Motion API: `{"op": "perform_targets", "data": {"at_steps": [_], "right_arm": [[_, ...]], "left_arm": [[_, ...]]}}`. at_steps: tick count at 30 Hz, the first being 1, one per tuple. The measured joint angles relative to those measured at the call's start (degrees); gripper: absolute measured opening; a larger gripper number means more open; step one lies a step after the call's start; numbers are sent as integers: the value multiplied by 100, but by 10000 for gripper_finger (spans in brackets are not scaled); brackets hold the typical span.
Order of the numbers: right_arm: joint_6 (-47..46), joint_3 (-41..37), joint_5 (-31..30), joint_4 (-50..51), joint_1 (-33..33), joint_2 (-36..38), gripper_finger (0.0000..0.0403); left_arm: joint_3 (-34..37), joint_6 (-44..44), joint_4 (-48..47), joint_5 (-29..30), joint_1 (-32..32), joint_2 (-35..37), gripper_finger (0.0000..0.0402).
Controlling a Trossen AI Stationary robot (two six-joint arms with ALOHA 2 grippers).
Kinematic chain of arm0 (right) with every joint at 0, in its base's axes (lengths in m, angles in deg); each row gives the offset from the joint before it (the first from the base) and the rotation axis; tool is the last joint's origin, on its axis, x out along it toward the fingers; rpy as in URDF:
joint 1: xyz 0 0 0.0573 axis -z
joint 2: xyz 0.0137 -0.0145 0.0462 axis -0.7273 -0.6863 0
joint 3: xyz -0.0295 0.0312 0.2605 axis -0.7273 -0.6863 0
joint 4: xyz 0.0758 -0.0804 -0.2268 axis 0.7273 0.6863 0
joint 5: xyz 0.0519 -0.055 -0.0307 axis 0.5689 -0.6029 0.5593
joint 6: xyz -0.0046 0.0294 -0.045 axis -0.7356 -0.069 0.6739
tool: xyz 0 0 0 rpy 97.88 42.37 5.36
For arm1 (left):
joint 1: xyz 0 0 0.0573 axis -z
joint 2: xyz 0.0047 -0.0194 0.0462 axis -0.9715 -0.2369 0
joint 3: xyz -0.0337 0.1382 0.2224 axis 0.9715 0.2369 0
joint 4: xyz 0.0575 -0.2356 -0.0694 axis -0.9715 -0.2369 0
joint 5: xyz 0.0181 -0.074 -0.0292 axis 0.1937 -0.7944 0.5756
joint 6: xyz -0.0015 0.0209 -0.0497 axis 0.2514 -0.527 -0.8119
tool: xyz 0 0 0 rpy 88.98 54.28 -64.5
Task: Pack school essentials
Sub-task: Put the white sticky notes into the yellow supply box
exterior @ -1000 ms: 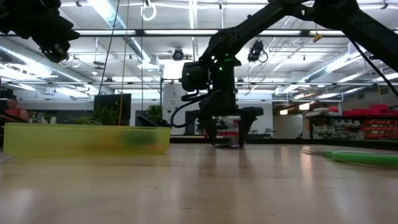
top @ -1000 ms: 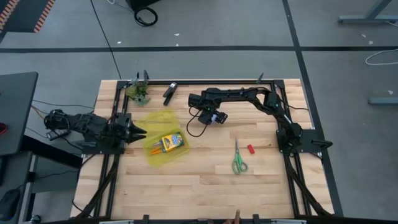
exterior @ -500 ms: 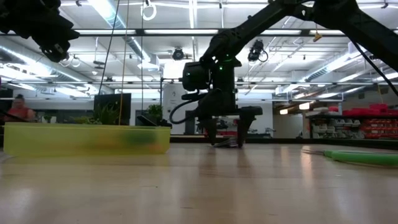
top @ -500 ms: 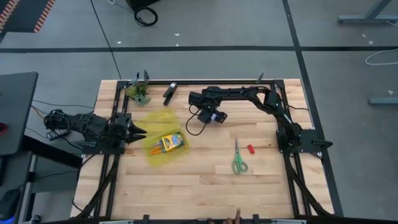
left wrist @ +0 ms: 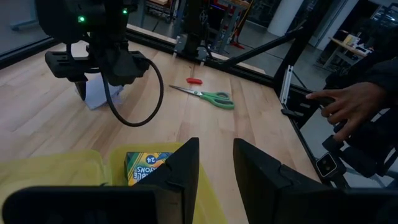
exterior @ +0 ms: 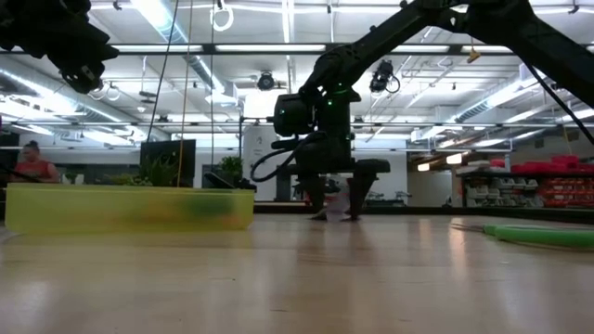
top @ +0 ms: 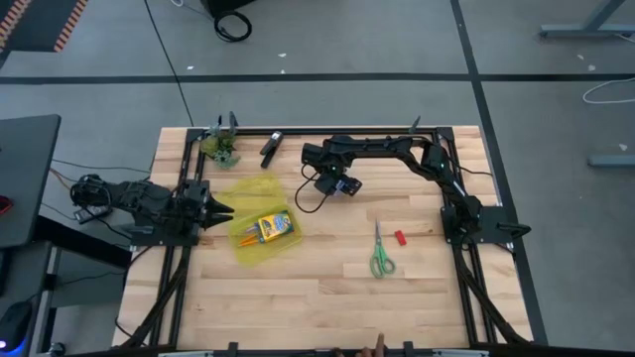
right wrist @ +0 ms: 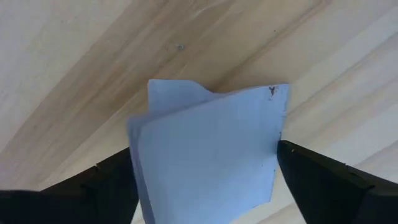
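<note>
**Right gripper straddling the note pad; left gripper parked at the yellow tray**

High view: The whole table is taken in from above. The right arm is seen stretched from its base at the right edge toward the back middle of the table, its wrist bent down so that the right gripper points at the boards. The left gripper is held high over the left rim of the translucent yellow tray, in which the crayon box lies. The green-handled scissors and the tiny red eraser are found on bare wood to the right, just beside each other but apart. A black clip-like tool and a small leafy clump lie at the back edge. The note pad is barely made out under the right gripper here.

Low view: The right gripper is shown coming down from above, fingertips at the table surface, with a pale shape between them.

Left wrist view: The left gripper's fingers are seen standing a little apart with nothing between them, over the tray edge beside the crayon box. A person's hand is caught beyond the table edge, which no other view shows clearly.

Right wrist view: The pale blue note pad is shown lying on the wood, slightly fanned, with the right gripper's fingers spread wide on either side, close against its edges; a firm grasp cannot be confirmed.
</note>
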Motion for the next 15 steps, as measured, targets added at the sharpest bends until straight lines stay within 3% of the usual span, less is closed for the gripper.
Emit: {"op": "perform_targets", "data": {"at_steps": [7, 15], "right_arm": [[-1, 2, -2, -10, -3, 0, 310], [4, 2, -291, 3, -97, 0, 294]], "left_arm": [[0, 0, -2, 0, 0, 0, 107], [0, 2, -2, 2, 0, 0, 107]]}}
